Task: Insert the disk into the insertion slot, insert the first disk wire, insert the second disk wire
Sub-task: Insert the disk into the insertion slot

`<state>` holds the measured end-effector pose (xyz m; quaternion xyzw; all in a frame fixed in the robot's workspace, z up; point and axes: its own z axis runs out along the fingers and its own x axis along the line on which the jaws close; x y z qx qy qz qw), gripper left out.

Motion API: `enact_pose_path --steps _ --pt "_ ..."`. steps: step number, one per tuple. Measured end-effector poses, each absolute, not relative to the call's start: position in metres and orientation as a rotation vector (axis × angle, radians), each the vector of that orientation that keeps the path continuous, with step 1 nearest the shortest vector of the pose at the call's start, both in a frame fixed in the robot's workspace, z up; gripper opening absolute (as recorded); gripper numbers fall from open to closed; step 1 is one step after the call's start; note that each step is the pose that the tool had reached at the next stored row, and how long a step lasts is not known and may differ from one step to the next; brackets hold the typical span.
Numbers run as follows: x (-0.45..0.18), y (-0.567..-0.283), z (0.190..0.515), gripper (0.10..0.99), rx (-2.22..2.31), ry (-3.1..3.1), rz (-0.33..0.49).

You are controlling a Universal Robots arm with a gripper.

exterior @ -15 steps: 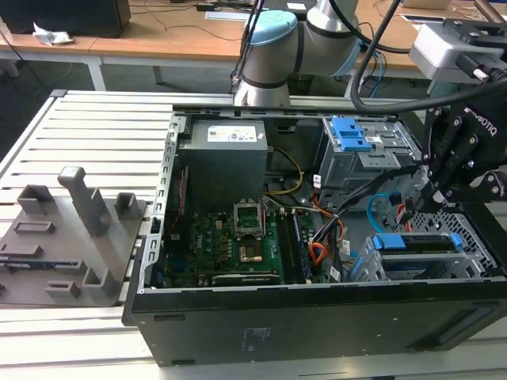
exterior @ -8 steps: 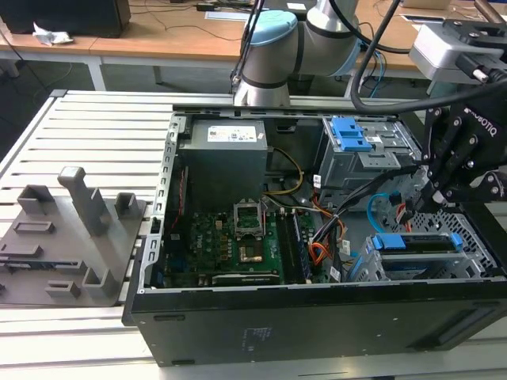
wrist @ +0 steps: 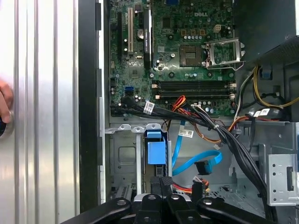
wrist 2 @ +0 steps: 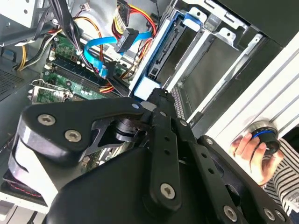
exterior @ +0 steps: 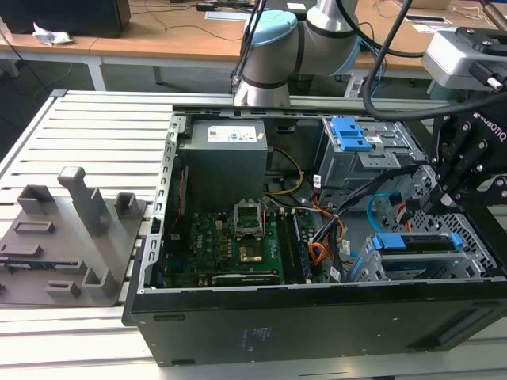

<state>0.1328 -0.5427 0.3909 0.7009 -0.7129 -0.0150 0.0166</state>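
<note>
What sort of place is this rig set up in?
Probably a robotics lab or test workshop: an open computer case sits on a slotted aluminium table, with wooden desks behind it.

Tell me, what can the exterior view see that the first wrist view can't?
The exterior view shows the grey holder block beside the computer case and the tall bay's blue latch. The first wrist view shows a person's hand beside the case. Both show the green motherboard and the light-blue cable.

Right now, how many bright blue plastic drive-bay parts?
2: blue latch atop the taller grey bay; blue disk carrier in the low perforated cage. Others may be hidden.
</note>
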Motion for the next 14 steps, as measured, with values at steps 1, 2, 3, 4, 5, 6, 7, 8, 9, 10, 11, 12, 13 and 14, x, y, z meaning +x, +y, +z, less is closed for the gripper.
enact_pose_path --steps 1,2,3,4,5,6,7,8,9,10,11,12,13,14 --pt "0.133 -0.543 0.387 0.106 2.179 -2.216 -0.047" --pt "0.133 -0.543 0.384 0.106 2.179 -2.216 -0.047" --pt "0.133 -0.543 0.38 0.106 2.179 -2.216 -0.047" --pt "0.134 -0.543 0.377 0.106 2.179 -2.215 -0.048" --pt "0.136 -0.543 0.375 0.106 2.178 -2.215 -0.048" --pt "0.138 -0.543 0.373 0.106 2.178 -2.215 -0.048" --pt "0.139 -0.543 0.369 0.106 2.178 -2.215 -0.049" --pt "0.141 -0.543 0.364 0.106 2.177 -2.215 -0.049" --pt "0.141 -0.543 0.361 0.106 2.177 -2.214 -0.05" --pt "0.142 -0.543 0.358 0.106 2.177 -2.214 -0.05" --pt "0.142 -0.543 0.358 0.106 2.177 -2.215 -0.051" --pt "0.143 -0.543 0.358 0.106 2.177 -2.214 -0.051" --pt "0.143 -0.543 0.358 0.106 2.178 -2.214 -0.051" --pt "0.143 -0.543 0.358 0.106 2.178 -2.215 -0.051"
